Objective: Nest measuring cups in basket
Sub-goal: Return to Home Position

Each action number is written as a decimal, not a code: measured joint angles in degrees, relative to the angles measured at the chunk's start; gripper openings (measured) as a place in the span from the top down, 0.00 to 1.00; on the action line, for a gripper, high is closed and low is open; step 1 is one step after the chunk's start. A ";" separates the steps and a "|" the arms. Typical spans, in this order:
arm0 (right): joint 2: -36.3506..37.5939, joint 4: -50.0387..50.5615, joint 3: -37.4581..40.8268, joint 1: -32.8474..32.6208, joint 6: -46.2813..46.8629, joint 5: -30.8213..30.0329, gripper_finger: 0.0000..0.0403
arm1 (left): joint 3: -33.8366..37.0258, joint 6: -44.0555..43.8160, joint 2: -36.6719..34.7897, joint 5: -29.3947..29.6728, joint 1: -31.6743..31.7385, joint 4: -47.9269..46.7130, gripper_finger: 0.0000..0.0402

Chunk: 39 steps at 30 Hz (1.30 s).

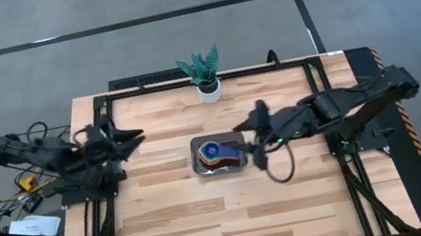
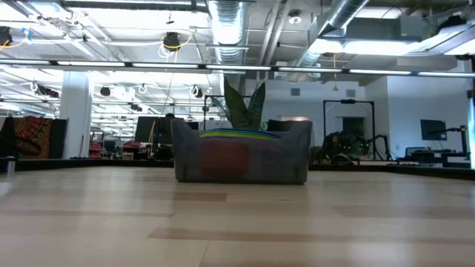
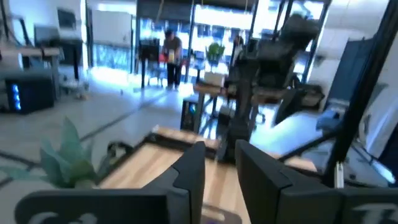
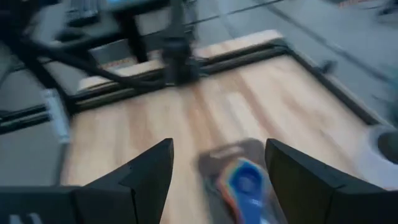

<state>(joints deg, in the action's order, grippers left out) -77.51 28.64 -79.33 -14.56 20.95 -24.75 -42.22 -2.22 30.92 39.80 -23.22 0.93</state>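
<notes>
The dark mesh basket (image 1: 199, 162) stands at the table's middle and also shows in the low view (image 2: 242, 159). The measuring cups (image 1: 215, 152) sit nested inside it, a blue one on top, with orange and red rims showing below. In the low view the coloured rims (image 2: 237, 134) rise just above the basket wall. My right gripper (image 1: 242, 134) is open, in the air just right of the basket; its wrist view (image 4: 219, 146) shows the blue cup (image 4: 249, 183) between and beyond its fingers. My left gripper (image 1: 137, 137) hovers near the table's left edge, its fingers a narrow gap apart (image 3: 221, 171), empty.
A small plant in a white pot (image 1: 204, 74) stands at the table's far edge behind the basket and shows behind it in the low view (image 2: 245, 107). Black frame rails run along the left, right and far sides. A person (image 3: 173, 53) stands far off in the room.
</notes>
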 joint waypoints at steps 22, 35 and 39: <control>36.30 -12.07 33.14 5.23 -4.83 -2.20 0.71 | 21.27 4.54 -16.79 1.64 2.80 5.73 0.94; 57.63 -24.61 55.40 1.05 -12.39 4.29 0.98 | 22.07 2.93 -28.42 -0.42 2.80 -15.28 1.00; 64.97 -25.15 60.21 0.43 -12.48 4.23 0.99 | 22.90 5.27 -30.83 -1.27 2.82 -12.13 1.00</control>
<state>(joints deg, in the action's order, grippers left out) -12.53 3.49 -19.12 -14.13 8.48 -20.52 -19.33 3.05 0.09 38.53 -20.41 -11.20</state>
